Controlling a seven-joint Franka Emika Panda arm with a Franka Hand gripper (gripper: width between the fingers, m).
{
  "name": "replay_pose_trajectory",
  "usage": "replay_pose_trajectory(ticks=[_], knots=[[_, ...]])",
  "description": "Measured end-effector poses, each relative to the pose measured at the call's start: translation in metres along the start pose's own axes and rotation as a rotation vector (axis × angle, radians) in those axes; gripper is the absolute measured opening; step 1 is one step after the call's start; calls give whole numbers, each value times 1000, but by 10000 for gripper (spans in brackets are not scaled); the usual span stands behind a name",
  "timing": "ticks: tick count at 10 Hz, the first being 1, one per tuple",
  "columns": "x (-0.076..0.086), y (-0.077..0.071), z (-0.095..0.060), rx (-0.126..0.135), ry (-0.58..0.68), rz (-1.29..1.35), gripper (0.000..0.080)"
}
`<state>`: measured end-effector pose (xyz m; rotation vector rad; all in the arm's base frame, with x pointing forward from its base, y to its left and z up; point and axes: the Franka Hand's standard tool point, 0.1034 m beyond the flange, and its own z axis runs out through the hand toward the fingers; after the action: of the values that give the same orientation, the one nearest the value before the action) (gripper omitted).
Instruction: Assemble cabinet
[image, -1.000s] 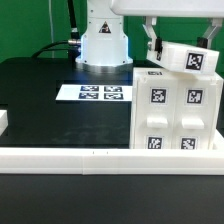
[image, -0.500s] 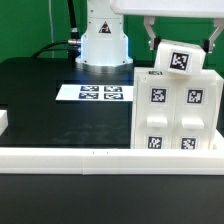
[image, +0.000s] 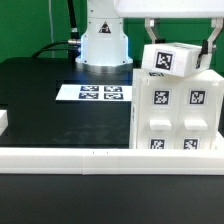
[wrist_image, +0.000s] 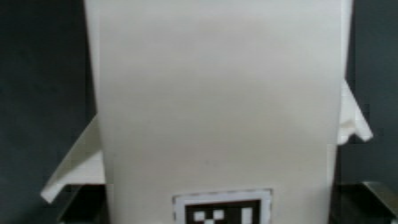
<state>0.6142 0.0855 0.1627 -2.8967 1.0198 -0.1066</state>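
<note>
The cabinet (image: 175, 115) is a white boxy body with tagged face panels, standing at the exterior view's right on the black table. My gripper (image: 180, 48) is just above its top, shut on a white tagged block (image: 170, 58). The block is held nearly level, at or just over the cabinet's top edge; I cannot tell if they touch. One finger (image: 150, 42) shows on the block's left side and the other on its right. In the wrist view the block's white face (wrist_image: 214, 100) fills most of the picture, with its tag (wrist_image: 222, 208) at one end. The fingertips show at the bottom corners there.
The marker board (image: 100, 93) lies flat on the black table before the robot base (image: 105, 40). A long low white rail (image: 90, 155) runs along the front. A small white part (image: 3, 122) sits at the exterior view's left edge.
The held block has swung round to face another way. It has stayed about in place over the cabinet's top.
</note>
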Motion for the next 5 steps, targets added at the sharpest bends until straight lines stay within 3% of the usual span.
replay_pose_trajectory(ticks=[3, 5], knots=[[-4, -3, 1, 23, -26, 200, 558], [-4, -4, 1, 24, -30, 294, 559]])
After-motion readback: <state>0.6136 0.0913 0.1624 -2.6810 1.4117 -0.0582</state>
